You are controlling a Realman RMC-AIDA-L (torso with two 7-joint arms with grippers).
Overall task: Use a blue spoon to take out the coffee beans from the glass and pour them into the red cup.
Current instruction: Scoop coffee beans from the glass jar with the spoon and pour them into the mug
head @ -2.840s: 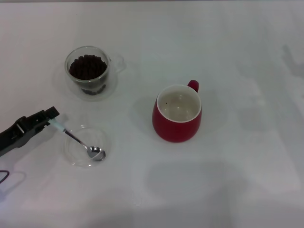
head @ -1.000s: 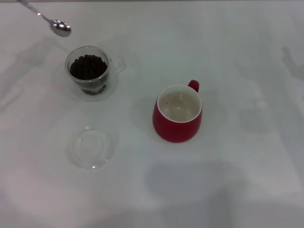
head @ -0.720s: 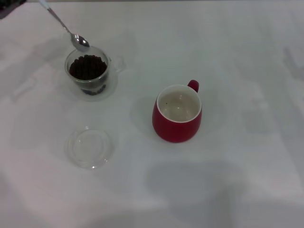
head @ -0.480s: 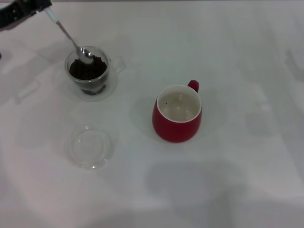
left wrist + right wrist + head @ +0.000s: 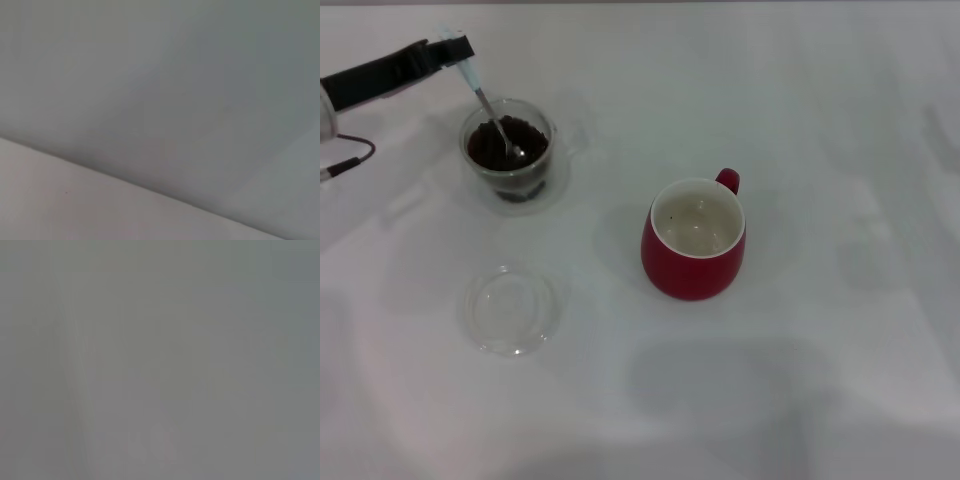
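Observation:
My left gripper (image 5: pixel 453 50) comes in from the far left of the head view and is shut on the pale handle of the blue spoon (image 5: pixel 490 110). The spoon slants down into the glass (image 5: pixel 508 150), and its metal bowl lies among the coffee beans (image 5: pixel 525 135) heaped inside. The red cup (image 5: pixel 694 238) stands upright to the right of the glass, nearer to me, its creamy inside holding nothing but a speck. My right gripper is out of view. Both wrist views show only blank grey surface.
A shallow clear round dish (image 5: pixel 510 310) lies on the white table (image 5: pixel 820 120), nearer to me than the glass. A thin cable (image 5: pixel 345 160) runs along the left edge beside my left arm.
The left gripper lifted the spoon out of the shallow dish, swung it away from me to the glass, then dipped it in. The spoon's bowl went from above the glass down into the beans.

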